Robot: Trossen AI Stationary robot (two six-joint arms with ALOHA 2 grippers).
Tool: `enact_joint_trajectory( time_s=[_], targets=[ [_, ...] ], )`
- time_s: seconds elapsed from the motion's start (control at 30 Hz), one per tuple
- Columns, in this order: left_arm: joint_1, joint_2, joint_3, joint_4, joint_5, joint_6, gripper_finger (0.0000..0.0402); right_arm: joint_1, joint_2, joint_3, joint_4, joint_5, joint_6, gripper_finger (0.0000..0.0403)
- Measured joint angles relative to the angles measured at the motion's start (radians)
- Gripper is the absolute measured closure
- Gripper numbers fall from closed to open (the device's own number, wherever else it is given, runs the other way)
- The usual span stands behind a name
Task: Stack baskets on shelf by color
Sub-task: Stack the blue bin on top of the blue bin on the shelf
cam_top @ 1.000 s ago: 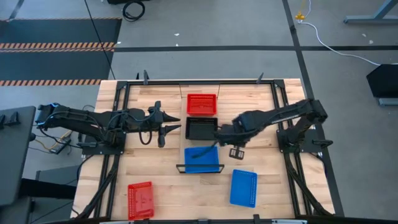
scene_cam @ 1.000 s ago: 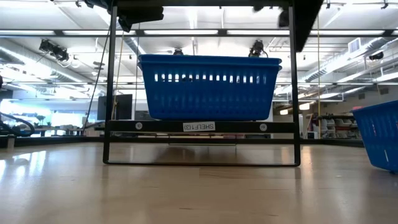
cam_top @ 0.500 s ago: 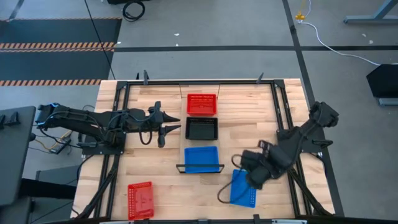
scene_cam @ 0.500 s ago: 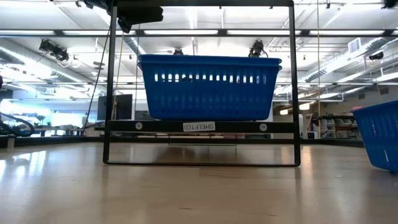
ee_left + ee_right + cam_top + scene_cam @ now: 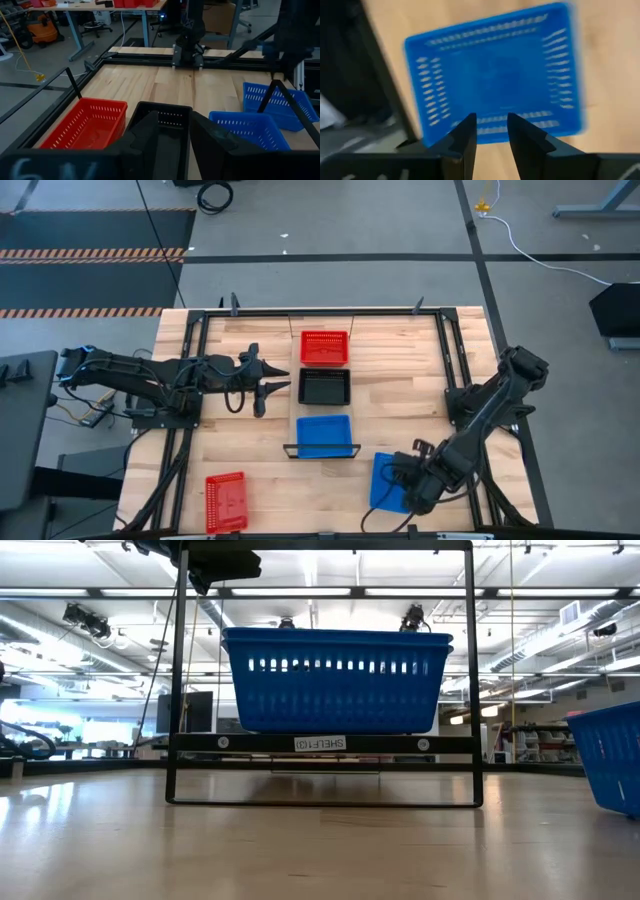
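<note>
Hovering right pincer point(image 5: 490, 137) above blue basket point(image 5: 495, 80)

Right hand point(image 5: 400, 478) swung from shelf point(image 5: 324, 448) to loose blue basket point(image 5: 384, 480).

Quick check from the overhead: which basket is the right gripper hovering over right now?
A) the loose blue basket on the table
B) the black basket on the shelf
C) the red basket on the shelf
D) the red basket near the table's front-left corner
A: the right gripper is over the loose blue basket lying on the table, and that arm's wrist view looks straight down into it.
</note>
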Motion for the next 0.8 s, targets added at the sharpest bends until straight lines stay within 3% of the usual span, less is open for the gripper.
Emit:
enact_joint_trajectory(
  time_s=[0.2, 0.33, 0.8],
  targets=[
    [0.000, 0.000, 0.000, -0.002, 0.000, 0.000, 0.0285, -0.005, 0.000, -0.069, 0.086, -0.161, -0.029, 0.0286],
    [0.000, 0.000, 0.000, -0.002, 0.000, 0.000, 0.0285, 0.015, 0.000, -0.081, 0.081, -0.214, -0.181, 0.0285],
    [0.000, 0.000, 0.000, -0.003, 0.000, 0.001, 0.0285, 0.039, 0.000, -0.081, 0.099, -0.058, -0.656, 0.0286]
  ],
)
